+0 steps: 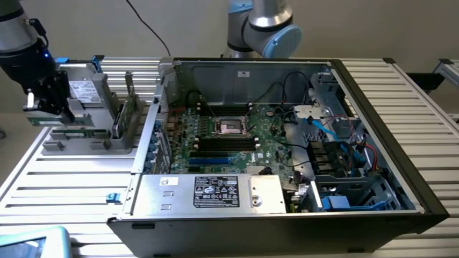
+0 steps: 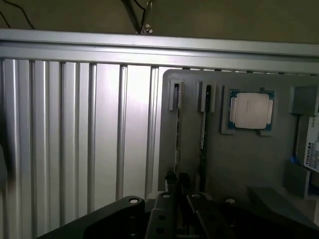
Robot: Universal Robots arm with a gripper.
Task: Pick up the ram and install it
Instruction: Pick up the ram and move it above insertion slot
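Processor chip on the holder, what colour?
The processor chip is silver with a blue-green edge; best in wrist view.

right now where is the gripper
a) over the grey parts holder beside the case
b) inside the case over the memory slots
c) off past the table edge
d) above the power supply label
a: the gripper is over the grey parts holder at the exterior view's left, outside the computer case, closed on the ram.
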